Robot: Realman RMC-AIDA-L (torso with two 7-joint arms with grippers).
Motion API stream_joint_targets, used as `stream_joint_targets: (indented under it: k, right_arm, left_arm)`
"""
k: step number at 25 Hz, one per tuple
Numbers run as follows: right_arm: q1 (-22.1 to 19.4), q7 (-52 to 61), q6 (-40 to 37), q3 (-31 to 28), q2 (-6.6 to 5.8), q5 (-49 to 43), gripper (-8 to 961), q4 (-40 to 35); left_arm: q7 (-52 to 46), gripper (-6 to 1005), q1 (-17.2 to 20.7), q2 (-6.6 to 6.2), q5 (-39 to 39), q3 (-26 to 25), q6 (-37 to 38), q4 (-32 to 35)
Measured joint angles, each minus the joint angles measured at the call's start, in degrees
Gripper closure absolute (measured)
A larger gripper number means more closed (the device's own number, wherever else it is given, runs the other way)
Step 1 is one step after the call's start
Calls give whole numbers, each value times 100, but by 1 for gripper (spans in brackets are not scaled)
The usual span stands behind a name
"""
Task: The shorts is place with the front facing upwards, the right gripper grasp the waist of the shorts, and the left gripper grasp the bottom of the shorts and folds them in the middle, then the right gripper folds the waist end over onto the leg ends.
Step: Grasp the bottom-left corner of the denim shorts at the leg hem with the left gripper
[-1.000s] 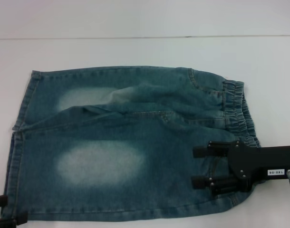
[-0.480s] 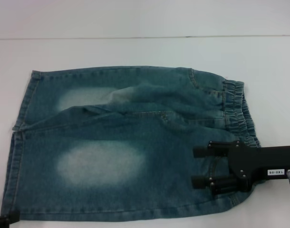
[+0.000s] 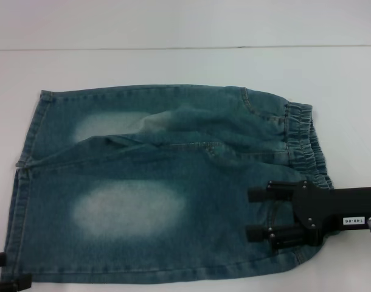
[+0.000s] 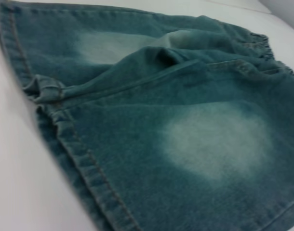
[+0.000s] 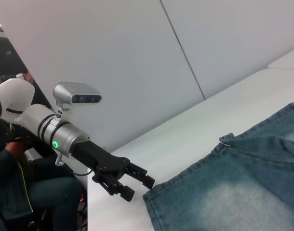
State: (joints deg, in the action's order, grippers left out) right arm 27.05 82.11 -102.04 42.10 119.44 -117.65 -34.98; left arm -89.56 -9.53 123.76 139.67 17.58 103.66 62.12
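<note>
White and smooth, the table [image 3: 173,61] runs back to a pale wall, and the blue-green denim shorts [image 3: 167,182] lie spread flat across most of it, front side up.

Nearest the robot, at the shorts' near left corner, the black two-fingered left gripper [image 3: 4,271] sits just off the fabric. The right wrist view shows its fingers [image 5: 137,172] parted and pointing at the corner of the hem, close to it but with a sliver of table between them. On the near right, the black two-fingered right gripper [image 3: 255,213], on a boxy black arm carrying a small white printed label [image 3: 351,220], hovers over the waist-side part of the near leg panel. Its two fingers [image 3: 267,193] are held apart with denim showing between them; whether they touch the cloth cannot be told.

A large faded whitish oval marks the near leg panel. Beyond it, a diagonal fold ridge crosses the middle of the garment, where one leg overlaps the other. A second pale patch sits on the far panel.

To the left lies the bottom of the shorts [image 3: 18,201], flat stitched hems running as a straight edge, with a small notch where the two legs meet. On the right lies the waist [image 3: 304,143], a puckered elastic band bunched in ruffles, with pocket stitching just inside it.
</note>
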Motion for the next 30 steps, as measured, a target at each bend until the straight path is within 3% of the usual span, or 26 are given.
stream_joint_targets:
  k: [12,30]
  right_arm:
    - [-7,5,0,-4,0,-4,9,0]
    - [-17,6,26,0,0,-3,8,0]
  left_arm:
    - [-54,82,-4,6,45,-69,51,275]
    - [-176,82,-181,7,283,188,132,173]
